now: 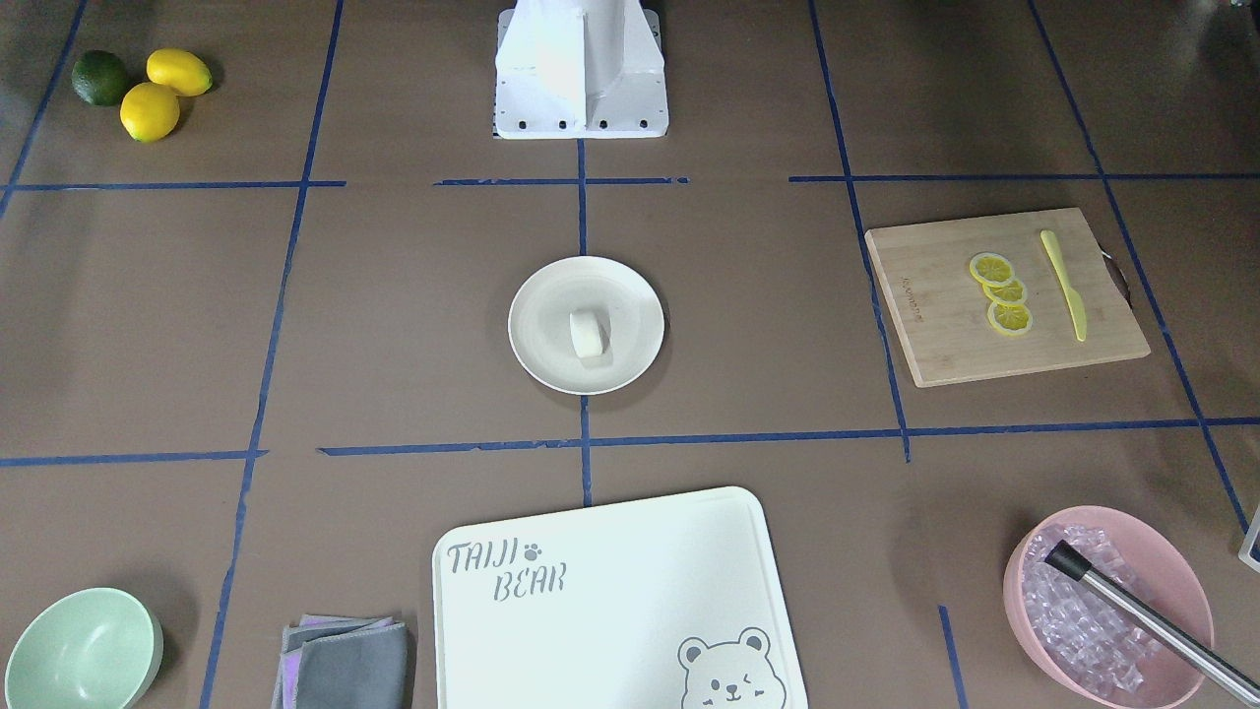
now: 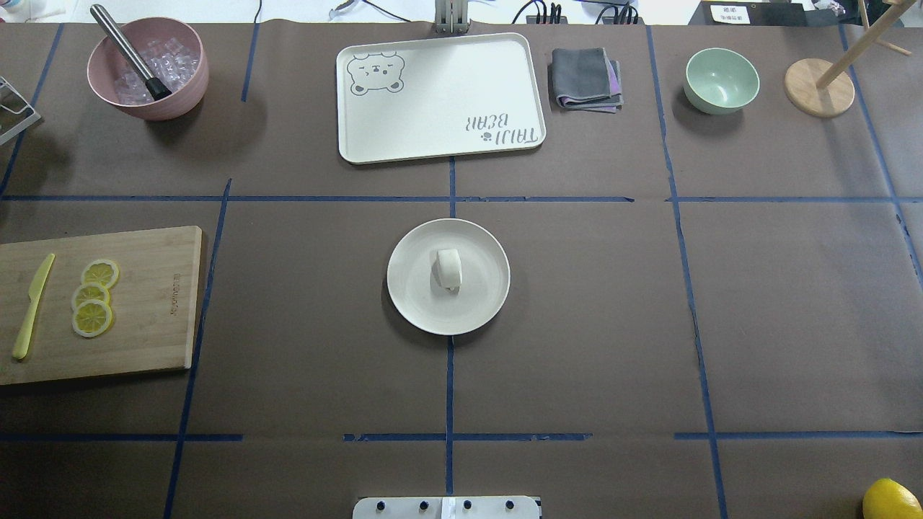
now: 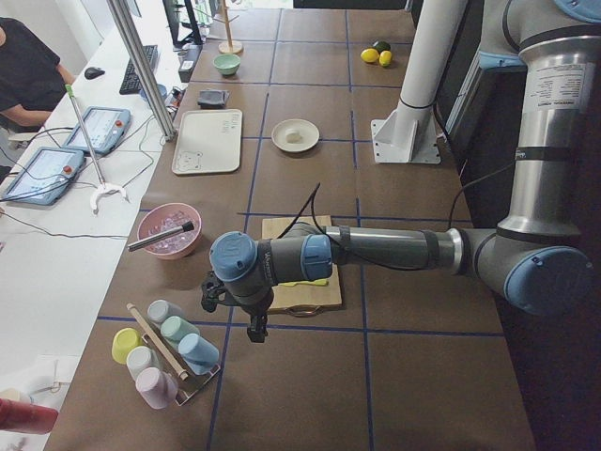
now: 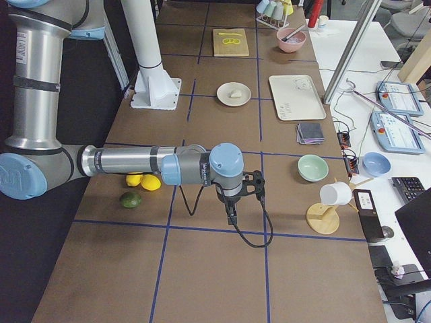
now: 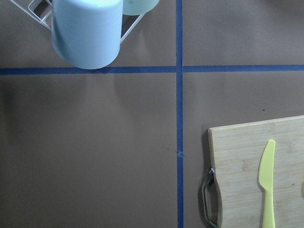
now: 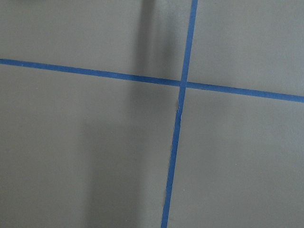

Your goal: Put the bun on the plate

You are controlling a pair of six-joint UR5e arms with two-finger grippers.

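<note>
The small white bun (image 2: 448, 268) lies near the middle of the round cream plate (image 2: 483, 288) at the table's centre; the front view shows the same bun (image 1: 588, 333) on the plate (image 1: 551, 295). No gripper is near them. My left gripper (image 3: 254, 326) hangs off the table's left end, beside the wooden board; it shows only in the left side view, so I cannot tell whether it is open or closed. My right gripper (image 4: 232, 217) hangs far out at the right end and shows only in the right side view; whether it is open or closed I cannot tell either.
A wooden board (image 2: 144, 303) carries lemon slices (image 2: 92, 297) and a yellow knife (image 2: 32, 306). At the far edge stand a pink bowl of ice (image 2: 148, 68), a white tray (image 2: 440, 97), a grey cloth (image 2: 585, 78) and a green bowl (image 2: 721, 79). A person (image 3: 23, 66) sits beyond.
</note>
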